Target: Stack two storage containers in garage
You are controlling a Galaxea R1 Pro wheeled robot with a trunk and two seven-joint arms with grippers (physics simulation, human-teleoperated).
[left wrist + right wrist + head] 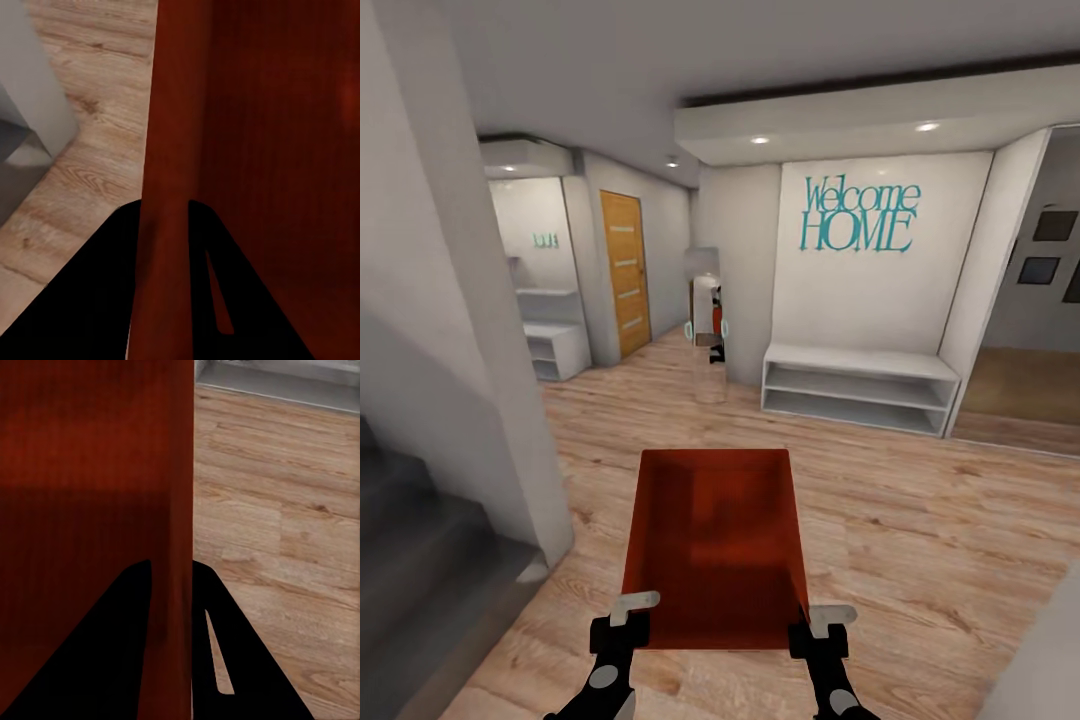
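Both sets of fingers, left gripper (628, 612) and right gripper (822, 622), are clamping the storage container (712, 545), its long axis pointing toward the white bench (860, 385).

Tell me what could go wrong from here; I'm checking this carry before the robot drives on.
1. The storage container hangs between two thin-wall pinches: the left claw and right claw each clamp only a near corner of a side wall, so a jolt could let it tip forward or slip.
2. The white pillar and the stairs stand close on the left; a tight turn might clip the container there.
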